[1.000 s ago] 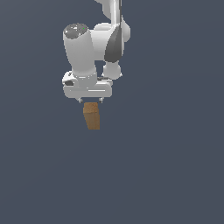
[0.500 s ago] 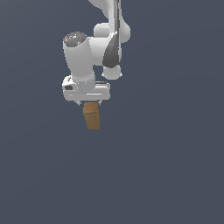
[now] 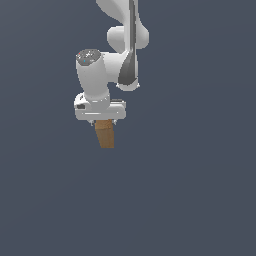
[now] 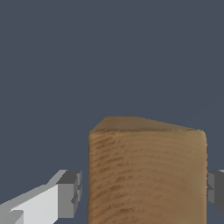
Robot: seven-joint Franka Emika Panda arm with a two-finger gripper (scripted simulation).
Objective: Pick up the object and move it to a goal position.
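Gripper (image 3: 103,121): jaws open around block | Block (image 3: 105,133): orange-brown, wood-grained, standing just below the white gripper body

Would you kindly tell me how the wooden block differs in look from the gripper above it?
The wooden block is orange-brown with visible grain; the gripper is plain white with grey finger pads. The wooden block is narrower than the gripper's body. The wooden block stands below the gripper. Both are seen against the same plain dark background.
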